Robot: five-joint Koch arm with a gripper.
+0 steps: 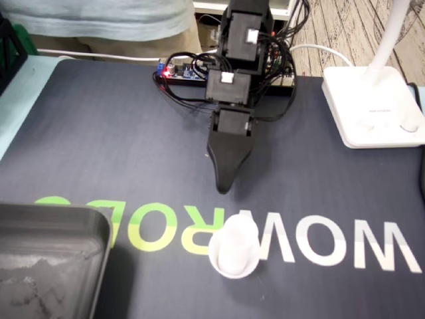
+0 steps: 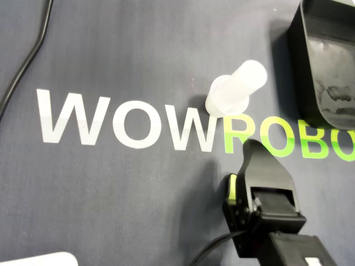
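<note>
A small white translucent cup (image 1: pixel 234 249) (image 2: pixel 236 91) stands on the dark mat with its wider rim down, over the "WOWROBO" lettering. My black gripper (image 1: pixel 224 186) (image 2: pixel 252 147) points down at the mat a short way behind the cup in the fixed view, and just below it in the overhead view. Its jaws are apart with nothing between them. The gripper and the cup are apart.
A black tray (image 1: pixel 66 212) (image 2: pixel 299 55) sits at the mat's corner, beside the cup. A white lamp base (image 1: pixel 372 106) stands at the right back in the fixed view. A black cable (image 2: pixel 28 61) runs along the mat's edge. The arm's control board (image 1: pixel 179 72) lies behind the arm.
</note>
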